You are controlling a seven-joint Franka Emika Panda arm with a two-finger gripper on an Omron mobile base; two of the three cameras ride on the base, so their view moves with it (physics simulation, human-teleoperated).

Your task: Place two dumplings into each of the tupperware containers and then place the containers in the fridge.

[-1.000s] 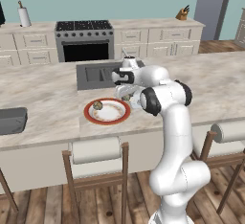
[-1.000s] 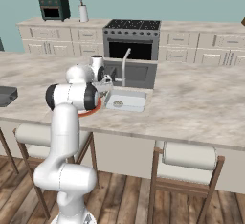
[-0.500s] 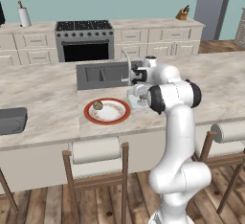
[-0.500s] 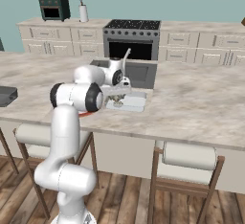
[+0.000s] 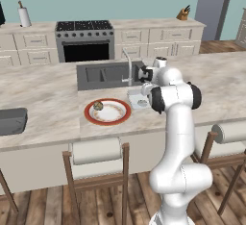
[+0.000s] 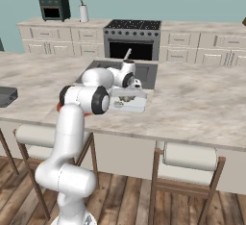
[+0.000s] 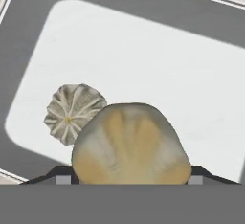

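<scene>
My gripper is shut on a tan dumpling and hovers just above a clear tupperware container. One paler dumpling lies inside it, near a corner. In the left base view the gripper hangs over this container, right of the red-rimmed plate; another dumpling rests on the plate. The right base view has the container below the hand. A second grey container sits far left on the counter. The fridge is out of view.
The sink with its faucet lies just behind the container. Stools stand along the island's front edge. An oven and cabinets line the back wall.
The arm has swung to the right, from over the red-rimmed plate to over the container, carrying the dumpling with it. One dumpling stays on the plate.
</scene>
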